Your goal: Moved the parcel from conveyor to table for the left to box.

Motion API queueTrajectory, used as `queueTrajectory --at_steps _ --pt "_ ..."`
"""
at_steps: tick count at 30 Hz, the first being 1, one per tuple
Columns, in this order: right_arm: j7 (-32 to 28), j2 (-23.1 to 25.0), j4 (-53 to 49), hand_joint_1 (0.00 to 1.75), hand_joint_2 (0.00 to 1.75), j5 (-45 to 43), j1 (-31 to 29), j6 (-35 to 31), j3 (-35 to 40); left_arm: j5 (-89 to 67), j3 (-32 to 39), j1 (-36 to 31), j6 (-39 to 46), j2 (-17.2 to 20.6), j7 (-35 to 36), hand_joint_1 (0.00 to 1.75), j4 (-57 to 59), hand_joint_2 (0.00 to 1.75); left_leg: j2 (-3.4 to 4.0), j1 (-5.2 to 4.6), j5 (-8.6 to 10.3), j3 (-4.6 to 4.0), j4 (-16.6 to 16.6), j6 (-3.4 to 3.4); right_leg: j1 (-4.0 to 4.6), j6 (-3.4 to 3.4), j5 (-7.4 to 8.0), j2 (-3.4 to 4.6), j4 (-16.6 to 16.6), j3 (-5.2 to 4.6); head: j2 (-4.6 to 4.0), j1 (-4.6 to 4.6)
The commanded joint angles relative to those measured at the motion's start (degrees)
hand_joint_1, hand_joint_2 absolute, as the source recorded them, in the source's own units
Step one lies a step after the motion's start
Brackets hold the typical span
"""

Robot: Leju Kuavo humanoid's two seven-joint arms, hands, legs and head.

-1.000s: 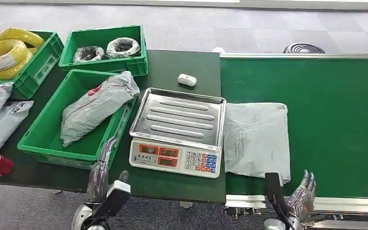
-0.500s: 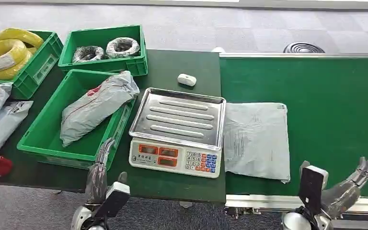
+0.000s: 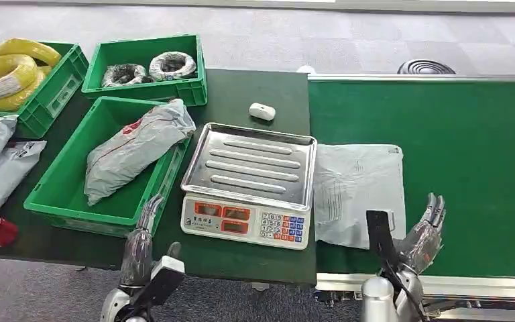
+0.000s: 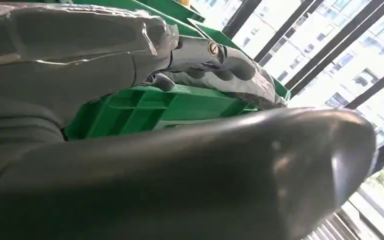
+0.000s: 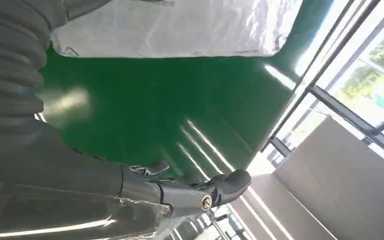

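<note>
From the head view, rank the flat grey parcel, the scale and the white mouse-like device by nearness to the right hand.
1. Flat grey parcel, on the conveyor beside the right hand.
2. Scale, on the table left of the parcel.
3. White device, behind the scale.

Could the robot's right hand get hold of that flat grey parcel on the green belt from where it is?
Probably yes: the right hand is open beside the flat grey plastic parcel, with nothing between them.
</note>
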Motion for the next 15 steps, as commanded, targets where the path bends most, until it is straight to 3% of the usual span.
queueTrajectory --at_steps 1,5,8,9,11,13,15 --pt "0.14 -0.09 -10.44 0.00 1.75 7.24 -6.25 0.11 -11.20 0.18 -1.46 -2.00 -1.29 1.11 0.14 0.00 3.75 0.00 0.01 -0.10 0.06 -0.06 -0.02 0.00 -0.08 0.03 -0.01 -0.25 0.05 -0.07 0.00 -0.02" --pt "0.14 -0.09 -10.44 0.00 1.75 7.24 -6.25 0.11 -11.20 0.18 -1.46 -2.00 -1.29 1.11 0.14 0.00 3.75 0.00 0.05 -0.08 0.04 0.03 -0.06 0.01 -0.06 0.03 0.00 -0.20 -0.03 0.03 0.00 0.00" --pt "4.21 -0.09 -13.56 0.00 1.75 16.12 -7.23 0.11 -14.67 0.02 -1.59 -1.31 -1.74 1.32 0.32 0.00 3.30 0.00 0.02 -0.07 0.03 0.04 -0.07 0.00 -0.05 0.02 -0.02 -0.25 -0.03 0.05 0.00 -0.02" --pt "13.49 -3.79 -9.93 0.00 1.75 21.83 -7.59 0.11 -12.35 -0.07 -1.52 -0.89 -1.87 1.41 0.49 0.00 3.08 0.00 0.00 -0.06 0.02 0.01 -0.03 0.00 -0.05 0.02 -0.02 -0.19 0.01 0.01 0.00 0.00" --pt "28.49 -12.32 -1.71 0.00 1.75 23.86 -7.49 0.11 -2.78 -0.16 -1.22 -0.31 -1.85 1.46 0.65 0.00 2.46 0.00 0.04 -0.06 0.04 0.04 -0.07 0.01 -0.04 0.04 0.02 -0.21 -0.08 0.05 0.00 0.00" --pt "39.12 -19.65 9.53 0.00 1.75 23.86 -9.68 0.11 5.03 -0.21 -1.04 -0.15 -2.13 1.49 0.81 0.00 1.90 0.00 0.14 -0.05 0.07 0.10 -0.13 0.05 -0.03 0.07 0.10 -0.17 -0.20 0.12 0.00 -0.02" --pt "42.82 -23.53 18.40 0.00 1.75 23.86 -14.00 0.11 8.12 0.04 -0.96 -0.20 -2.63 1.59 1.19 0.00 1.22 0.00 0.30 -0.07 0.07 0.06 -0.09 0.08 -0.05 0.11 0.16 0.01 -0.18 0.08 0.00 0.00"
